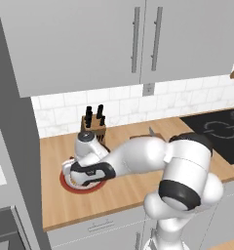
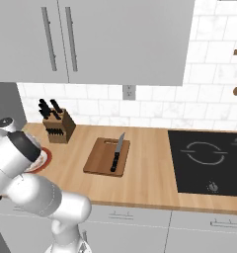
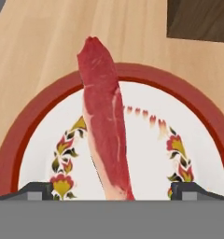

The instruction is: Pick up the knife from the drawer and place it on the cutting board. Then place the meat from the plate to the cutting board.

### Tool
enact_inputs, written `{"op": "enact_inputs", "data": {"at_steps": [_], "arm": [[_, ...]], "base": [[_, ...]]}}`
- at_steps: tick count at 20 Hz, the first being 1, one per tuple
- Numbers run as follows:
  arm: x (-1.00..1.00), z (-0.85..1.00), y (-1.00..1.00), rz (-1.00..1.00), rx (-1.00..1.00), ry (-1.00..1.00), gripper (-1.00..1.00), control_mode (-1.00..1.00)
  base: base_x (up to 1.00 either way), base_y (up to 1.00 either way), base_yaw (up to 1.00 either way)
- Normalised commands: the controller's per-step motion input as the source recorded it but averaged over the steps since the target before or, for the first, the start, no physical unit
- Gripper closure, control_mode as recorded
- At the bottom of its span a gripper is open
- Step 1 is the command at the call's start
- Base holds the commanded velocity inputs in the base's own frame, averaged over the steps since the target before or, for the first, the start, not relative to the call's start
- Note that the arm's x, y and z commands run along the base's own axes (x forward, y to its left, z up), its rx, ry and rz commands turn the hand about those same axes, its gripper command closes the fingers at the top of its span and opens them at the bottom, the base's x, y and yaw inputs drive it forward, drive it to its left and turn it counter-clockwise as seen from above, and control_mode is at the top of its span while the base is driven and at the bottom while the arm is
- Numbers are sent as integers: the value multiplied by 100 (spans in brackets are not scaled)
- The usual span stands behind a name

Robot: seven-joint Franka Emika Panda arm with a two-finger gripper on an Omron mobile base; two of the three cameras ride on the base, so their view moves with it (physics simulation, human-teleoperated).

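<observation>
Meat (image 3: pixel 104 121): lower centre of hand view, lying on plate (image 3: pixel 198 116), awaiting pickup.
Gripper (image 3: pixel 111 191): fingers spread wide, straddling the strip to close on it.
Knife (image 2: pixel 117 152): mid-frame, already resting on cutting board (image 2: pixel 98 160).

The white arm (image 1: pixel 153 161) reaches from its base toward the tabletop's left end, wrist bent over so the hand seems to point straight down, its gripper (image 3: pixel 112 190) low with the jaws spread wide, both dark tips apart.
</observation>
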Motion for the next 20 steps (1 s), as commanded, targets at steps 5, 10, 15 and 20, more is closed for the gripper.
{"op": "enact_inputs", "data": {"at_steps": [5,10,15,20], "arm": [[10,-34,1,0,0,2,-100,-100],[3,-22,0,0,0,6,-100,-100],[0,-17,0,0,0,6,-100,-100],[1,-11,0,0,0,4,100,-100]], "base": [[0,0,0],[0,0,0],[0,0,0],[0,0,0]]}}
